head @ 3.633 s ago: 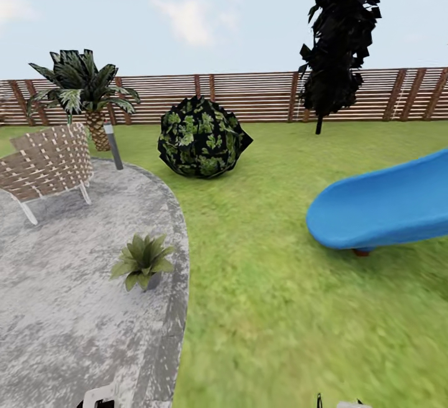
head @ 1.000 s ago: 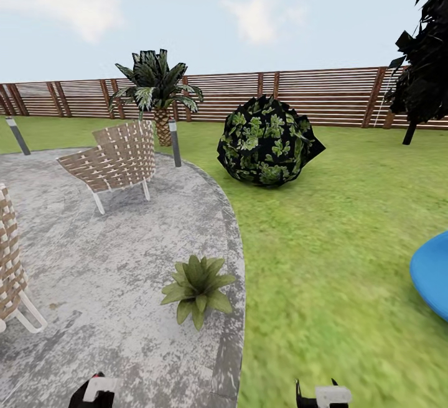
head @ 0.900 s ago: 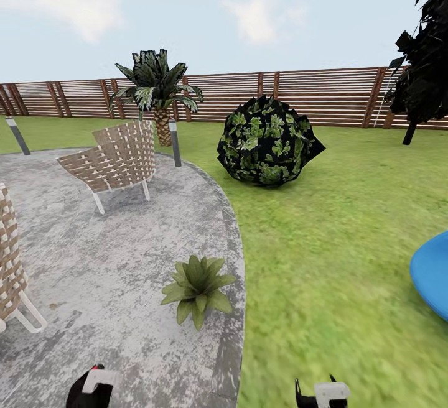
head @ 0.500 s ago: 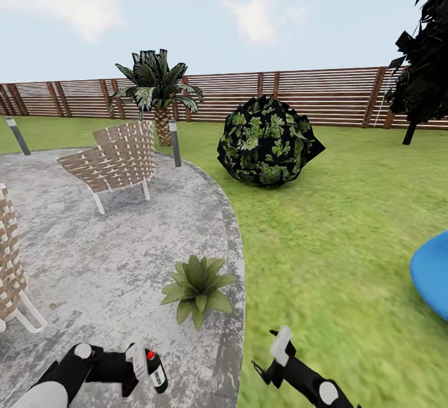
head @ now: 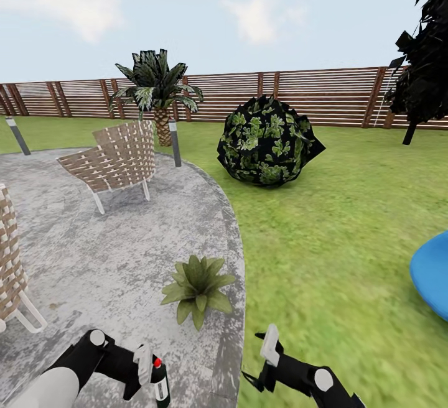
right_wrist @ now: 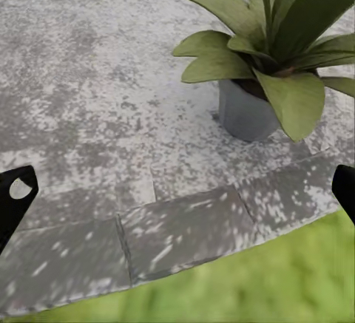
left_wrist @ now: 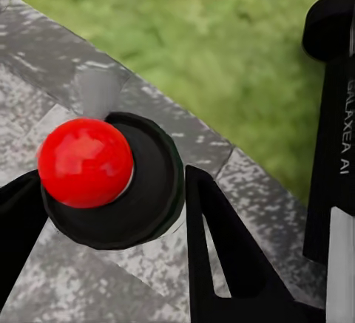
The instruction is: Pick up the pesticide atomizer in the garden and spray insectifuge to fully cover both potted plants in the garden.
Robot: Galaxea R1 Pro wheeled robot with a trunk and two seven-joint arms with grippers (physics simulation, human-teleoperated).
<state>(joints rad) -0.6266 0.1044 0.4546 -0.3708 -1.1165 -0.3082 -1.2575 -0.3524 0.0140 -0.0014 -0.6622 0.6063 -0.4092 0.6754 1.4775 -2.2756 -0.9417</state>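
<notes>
Since half a second ago our left arm has swung a little further right and lower, carrying the pesticide atomizer (head: 160,384) down toward the frame's bottom edge, and our right arm has pulled slightly left. Our left end effector (head: 149,370) is clamped on the atomizer: in the left wrist view the dark round body with its red cap (left_wrist: 86,162) sits between the two black fingers (left_wrist: 222,249), over the patio's (head: 93,252) paved edge. Our right end effector (head: 264,349) hovers over the border of the patio and the lawn (head: 336,240) with its fingers spread apart (their tips show at both sides of the right wrist view). One potted plant (head: 198,287) stands on the patio near its rim, just ahead of both end effectors; the right wrist view shows its grey pot (right_wrist: 248,112). Beyond are woven chairs (head: 115,159), a palm (head: 157,88), a round dark bush (head: 267,142) and the slatted fence (head: 323,94).
</notes>
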